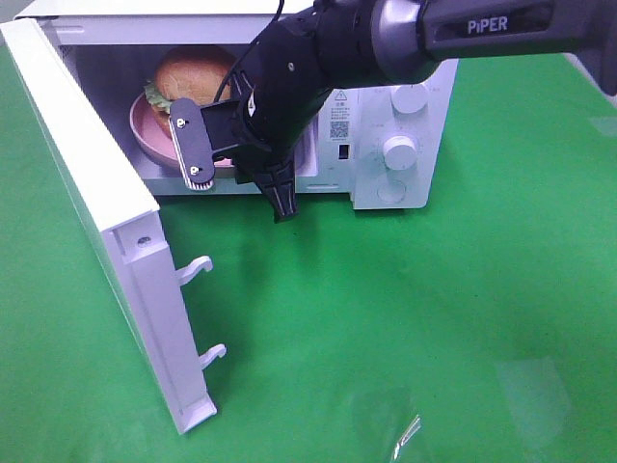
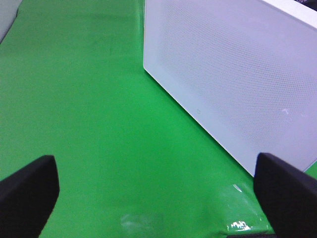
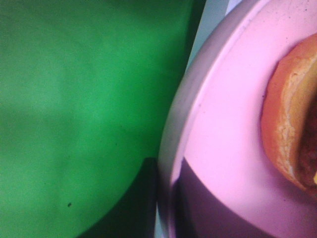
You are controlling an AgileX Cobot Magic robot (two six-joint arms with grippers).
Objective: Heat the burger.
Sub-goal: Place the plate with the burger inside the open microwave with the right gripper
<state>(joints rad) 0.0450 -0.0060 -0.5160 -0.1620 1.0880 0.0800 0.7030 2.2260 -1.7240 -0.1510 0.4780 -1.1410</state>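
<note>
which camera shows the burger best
Exterior high: the burger shows bun and lettuce on the pink dish inside the microwave. Right wrist catches only its blurred edge; left wrist shows none of it.

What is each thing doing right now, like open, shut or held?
microwave door: wide open.
burger: on the pink dish, inside the microwave.
pink dish: in the microwave, rim pinched.
right gripper: shut on the pink dish's rim.
left gripper: open, empty, over the green cloth.

Left gripper [image 2: 158, 198] stands wide apart; right gripper [image 1: 198, 172] is closed.
</note>
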